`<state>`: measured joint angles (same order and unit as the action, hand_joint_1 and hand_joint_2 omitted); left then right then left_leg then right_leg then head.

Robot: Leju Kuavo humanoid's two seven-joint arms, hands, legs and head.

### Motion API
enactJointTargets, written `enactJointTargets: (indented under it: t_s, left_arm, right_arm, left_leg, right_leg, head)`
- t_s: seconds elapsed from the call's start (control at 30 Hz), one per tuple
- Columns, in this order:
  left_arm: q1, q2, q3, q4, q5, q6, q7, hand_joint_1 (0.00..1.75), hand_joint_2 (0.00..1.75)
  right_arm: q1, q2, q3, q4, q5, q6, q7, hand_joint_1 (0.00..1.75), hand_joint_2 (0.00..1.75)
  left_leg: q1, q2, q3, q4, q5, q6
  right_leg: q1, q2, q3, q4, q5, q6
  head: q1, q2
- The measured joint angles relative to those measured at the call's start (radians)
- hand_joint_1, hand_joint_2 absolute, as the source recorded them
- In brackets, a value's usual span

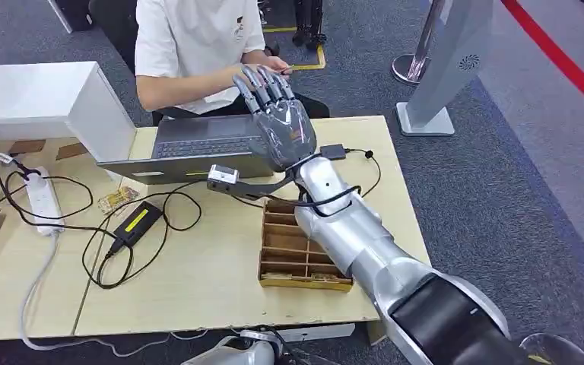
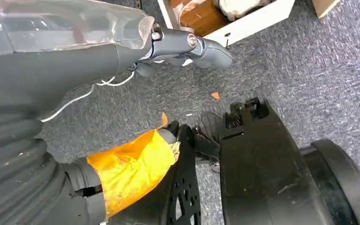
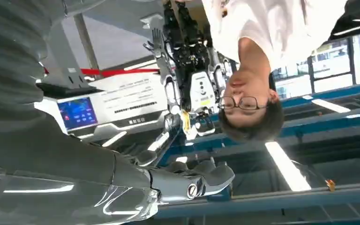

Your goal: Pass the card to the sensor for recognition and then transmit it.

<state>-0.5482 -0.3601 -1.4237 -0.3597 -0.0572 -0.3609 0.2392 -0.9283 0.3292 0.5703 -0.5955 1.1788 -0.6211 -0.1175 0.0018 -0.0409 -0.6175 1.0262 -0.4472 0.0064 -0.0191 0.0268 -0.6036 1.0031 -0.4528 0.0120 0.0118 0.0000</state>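
Right robot hand [image 1: 277, 114] raised above laptop [image 1: 198, 144], fingers spread, nothing held. Person's hand [image 1: 274, 65] just behind it holds card [image 1: 287, 69]. You cannot tell left robot hand [image 2: 187, 47] state.

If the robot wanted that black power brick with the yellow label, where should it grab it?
Probably across its two long sides, coming straight down from above. The power brick lies flat on the table, so its underside is out of reach, and cables seem to leave both short ends, crowding those.
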Motion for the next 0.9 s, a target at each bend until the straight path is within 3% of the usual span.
enactJointTargets:
  t_s: [0.27,0.5,0.9]
  left_arm:
    - [0.000,0.001,0.002,0.000,0.021,0.032,0.008,0.00,1.75]
    - [0.000,0.002,0.005,0.009,0.042,0.054,0.010,0.00,1.75]
    - [0.001,0.003,0.014,0.019,0.078,0.082,0.021,0.00,1.75]
  right_arm:
    - [0.070,-0.061,-0.009,-0.183,0.000,0.006,-0.033,0.00,1.75]
    - [0.194,-0.133,-0.008,-0.436,-0.006,0.039,-0.054,0.00,1.75]
    - [0.287,-0.202,-0.007,-0.593,-0.003,0.035,-0.079,0.00,1.75]
  left_leg:
    - [0.000,0.000,0.000,0.000,0.000,0.000]
    - [0.000,0.001,0.000,0.000,0.000,0.000]
    - [0.000,-0.001,0.000,0.000,0.000,0.000]
  right_leg:
    - [0.000,0.000,0.000,0.000,0.000,0.000]
    - [0.000,0.000,0.000,0.000,0.000,0.000]
    - [0.000,0.000,0.000,0.000,0.000,0.000]
  head:
    - [0.000,0.000]
    - [0.000,0.000]
    - [0.000,0.000]
